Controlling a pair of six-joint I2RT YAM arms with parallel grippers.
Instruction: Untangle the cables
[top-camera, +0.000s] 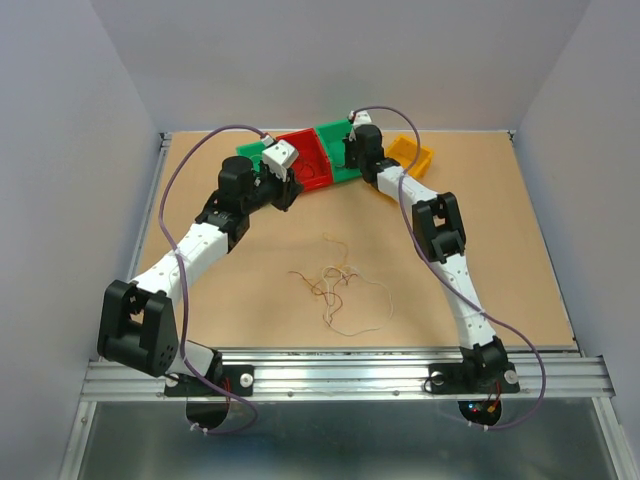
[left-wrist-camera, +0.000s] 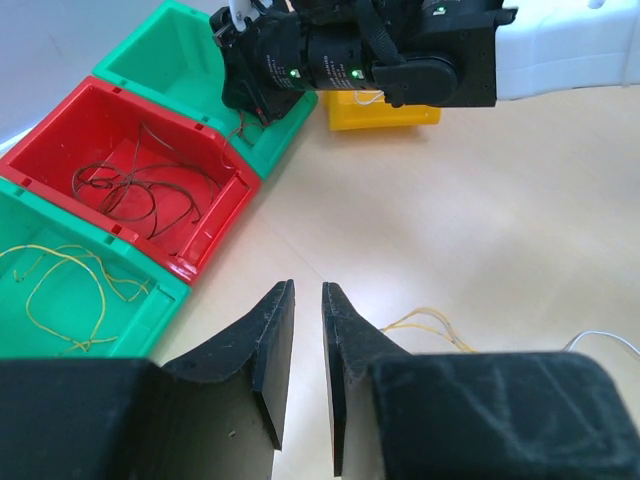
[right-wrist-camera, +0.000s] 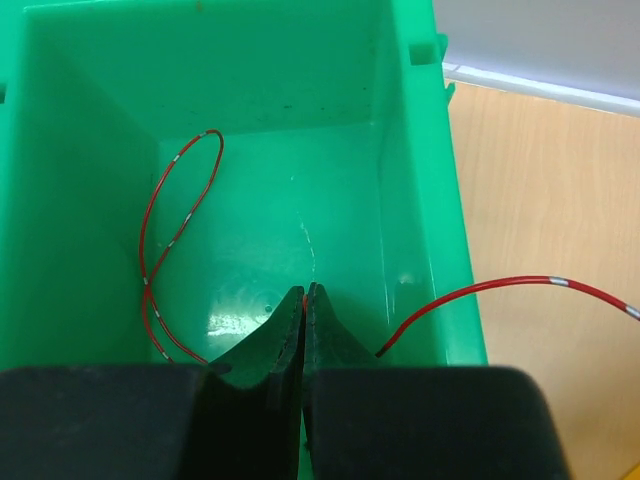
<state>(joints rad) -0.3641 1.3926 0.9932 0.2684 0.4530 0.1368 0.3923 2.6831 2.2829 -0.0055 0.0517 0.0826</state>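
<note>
We log the cables (top-camera: 335, 285) tangled at centre of the worktop (top-camera: 500, 250) — left tool (left-wrist-camera: 307, 288) slightly spread and empty, right tool (right-wrist-camera: 304, 292) at 12 o'clock pressed together on a red cable (right-wrist-camera: 510, 281) over the green bin (right-wrist-camera: 100, 60).

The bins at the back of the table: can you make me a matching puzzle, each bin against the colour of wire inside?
Bins:
1 red bin
2 left-end green bin
3 second green bin, under the right gripper

Wires:
A yellow wires
B red wire
C brown wires

Pairs: 1-C, 2-A, 3-B.
</note>
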